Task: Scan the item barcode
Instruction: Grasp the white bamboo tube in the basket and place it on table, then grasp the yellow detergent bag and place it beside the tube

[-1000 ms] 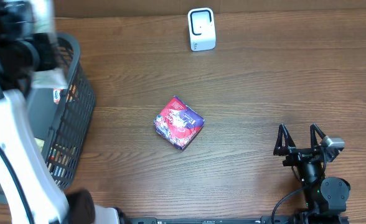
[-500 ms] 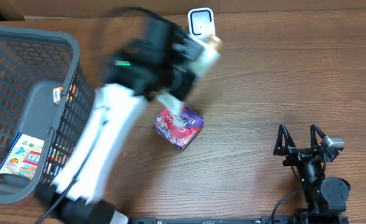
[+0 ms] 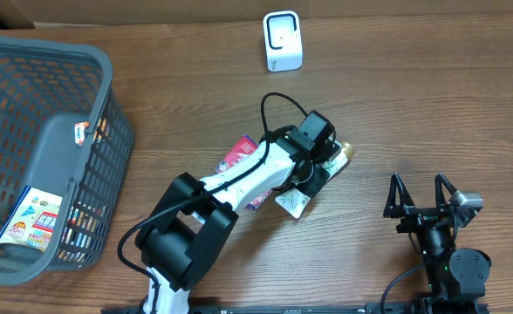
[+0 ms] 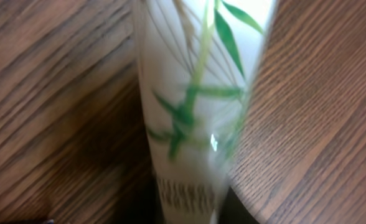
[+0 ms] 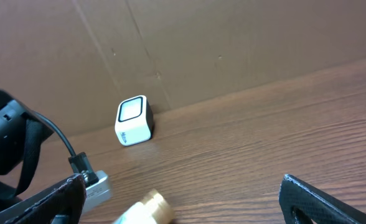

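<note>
While the left gripper [image 3: 314, 173] sits right on the tube [image 3: 293, 202], its jaws are blurred, but they are slightly open; I cannot tell whether they have a hold. The tube is white with a green leaf print and a gold cap. It lies on the table [image 3: 413, 105], well nearer the robot than the scanner [image 3: 283, 41]. The right gripper [image 3: 420, 196] is spread wide with nothing in it, further right of the scanner and near the robot. The grey mesh basket [image 3: 112, 139], far left of the scanner, holds a white-blue packet [image 3: 30, 218] and a grey piece I can't identify. A red-purple pack [image 3: 239, 157] sits just left of the tube. The table is dark wood, with a cardboard wall [image 5: 233, 37] behind the scanner.
</note>
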`<move>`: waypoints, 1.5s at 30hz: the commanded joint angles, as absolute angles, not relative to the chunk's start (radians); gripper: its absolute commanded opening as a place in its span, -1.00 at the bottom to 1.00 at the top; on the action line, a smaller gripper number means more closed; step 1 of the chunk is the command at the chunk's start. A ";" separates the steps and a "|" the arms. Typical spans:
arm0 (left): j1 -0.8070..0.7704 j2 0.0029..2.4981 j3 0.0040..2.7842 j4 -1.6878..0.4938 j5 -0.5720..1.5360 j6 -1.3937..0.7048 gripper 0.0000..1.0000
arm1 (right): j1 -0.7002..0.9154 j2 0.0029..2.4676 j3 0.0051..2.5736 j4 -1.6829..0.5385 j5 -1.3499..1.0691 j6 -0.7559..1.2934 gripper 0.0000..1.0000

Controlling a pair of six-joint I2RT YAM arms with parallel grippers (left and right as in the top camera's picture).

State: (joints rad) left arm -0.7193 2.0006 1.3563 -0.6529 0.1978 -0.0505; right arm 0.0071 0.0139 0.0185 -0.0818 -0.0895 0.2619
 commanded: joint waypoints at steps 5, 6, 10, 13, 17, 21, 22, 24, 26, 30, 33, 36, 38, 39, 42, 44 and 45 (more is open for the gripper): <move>-0.592 1.868 1.654 -0.978 0.162 0.015 0.99 | 0.010 0.003 0.008 -0.077 -0.079 0.266 1.00; -0.558 1.837 1.731 -1.049 0.129 0.010 1.00 | 0.010 0.003 0.008 -0.077 -0.079 0.266 1.00; -0.382 1.725 2.021 -1.247 0.063 -0.071 1.00 | 0.010 0.003 0.008 -0.077 -0.079 0.266 1.00; -0.175 1.654 2.203 -1.338 0.082 -0.167 1.00 | 0.010 0.003 0.008 -0.077 -0.079 0.266 1.00; 0.197 1.562 2.320 -1.480 0.194 -0.121 0.99 | 0.010 0.003 0.008 -0.077 -0.079 0.266 1.00; 0.501 1.535 2.319 -1.553 -0.027 -0.275 1.00 | 0.010 0.003 0.008 -0.077 -0.079 0.266 1.00; 0.574 1.541 2.315 -1.578 -0.057 -0.322 0.99 | 0.010 0.003 0.008 -0.077 -0.079 0.266 1.00; 0.692 1.555 2.287 -1.615 -0.051 -0.378 1.00 | 0.010 0.003 0.008 -0.077 -0.079 0.266 1.00; 0.757 1.562 2.225 -1.622 -0.053 -0.417 1.00 | 0.010 0.003 0.008 -0.077 -0.079 0.266 1.00; 0.792 1.561 2.011 -1.539 -0.098 -0.509 0.99 | 0.010 0.003 0.008 -0.077 -0.079 0.266 1.00; 0.787 1.561 1.835 -1.463 -0.131 -0.563 1.00 | 0.010 0.003 0.008 -0.077 -0.079 0.266 1.00; 0.783 1.561 1.660 -1.375 -0.170 -0.606 0.99 | 0.010 0.003 0.008 -0.077 -0.079 0.266 1.00; 0.783 1.561 1.536 -1.301 -0.189 -0.625 0.99 | 0.010 0.003 0.008 -0.077 -0.079 0.266 0.99; 0.783 1.561 1.479 -1.266 -0.195 -0.637 0.99 | 0.010 0.003 0.008 -0.077 -0.079 0.266 1.00; 0.783 1.561 1.320 -1.156 -0.195 -0.645 1.00 | 0.010 0.003 0.008 -0.077 -0.079 0.266 1.00; 0.783 1.561 1.229 -1.081 -0.200 -0.644 0.99 | 0.010 0.003 0.008 -0.077 -0.079 0.266 1.00; 0.783 1.562 1.187 -1.042 -0.212 -0.644 0.99 | 0.010 0.003 0.008 -0.077 -0.079 0.266 1.00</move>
